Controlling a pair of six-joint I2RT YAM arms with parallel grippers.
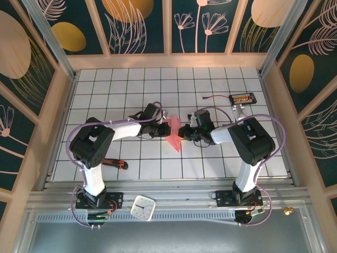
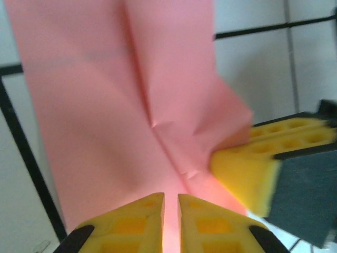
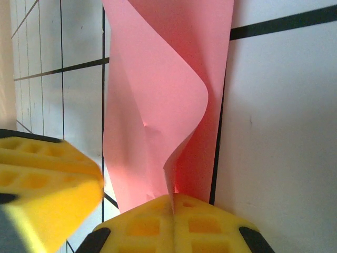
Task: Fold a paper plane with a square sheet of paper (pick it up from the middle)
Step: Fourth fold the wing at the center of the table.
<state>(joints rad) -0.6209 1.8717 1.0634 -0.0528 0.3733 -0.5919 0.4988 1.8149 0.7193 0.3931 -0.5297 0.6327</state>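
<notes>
White gridded table with red-handled tool

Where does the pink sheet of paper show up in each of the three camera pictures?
Top external: the pink paper stands mid-table, near the picture's centre.
Left wrist: the pink paper covers the upper left and centre, creased, running down to the left gripper's fingers.
Right wrist: the pink paper is a curled strip in the centre, rising from the right gripper's fingers, which are closed on it.
Shared landmark: the white tiles with black grid lines.
</notes>
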